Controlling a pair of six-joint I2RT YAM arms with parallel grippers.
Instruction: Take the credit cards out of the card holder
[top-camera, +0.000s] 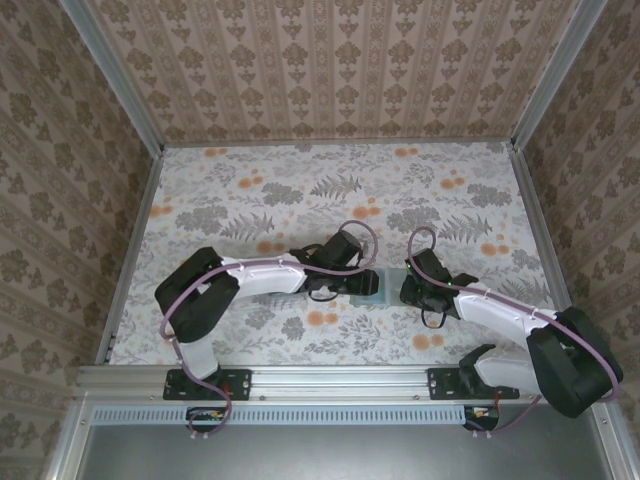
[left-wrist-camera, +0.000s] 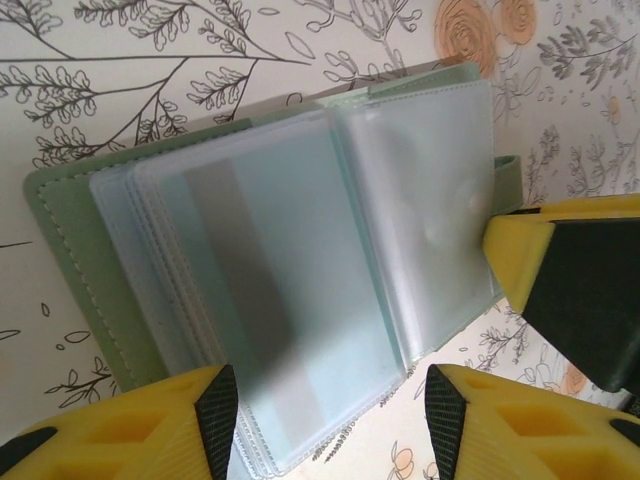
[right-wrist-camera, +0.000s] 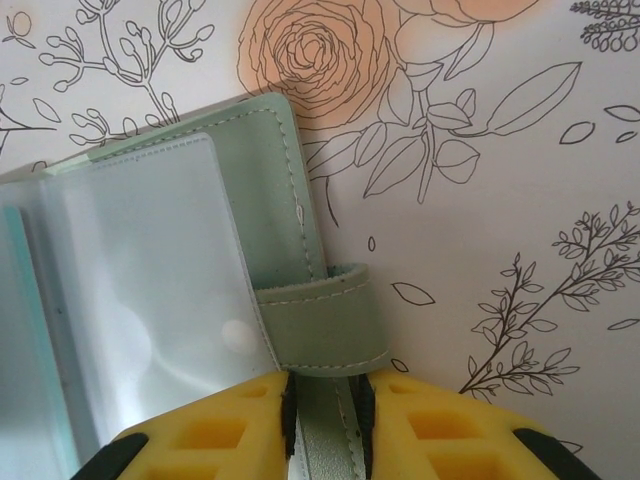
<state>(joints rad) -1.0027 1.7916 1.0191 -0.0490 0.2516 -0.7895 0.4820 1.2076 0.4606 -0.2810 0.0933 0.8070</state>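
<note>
The soft green holder (left-wrist-camera: 65, 250) lies open between both grippers, with its clear, shiny pockets (left-wrist-camera: 430, 200) fanned out. A flat teal card (left-wrist-camera: 340, 300) sits in one pocket. The left gripper (left-wrist-camera: 330, 410) is wide around the pockets' edge. The right gripper (right-wrist-camera: 325, 405) pinches the holder by its strap (right-wrist-camera: 320, 330).

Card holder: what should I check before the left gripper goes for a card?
1. Card holder lying open on the table: ok.
2. Right gripper shut on the strap, steadying the holder: ok.
3. Left gripper open, a finger on either side of the clear sleeves: ok.
4. Teal card visible inside a sleeve: ok.
5. Card edge sticking out far enough to pinch: not ok.
6. How many cards remain: cannot tell.
</note>
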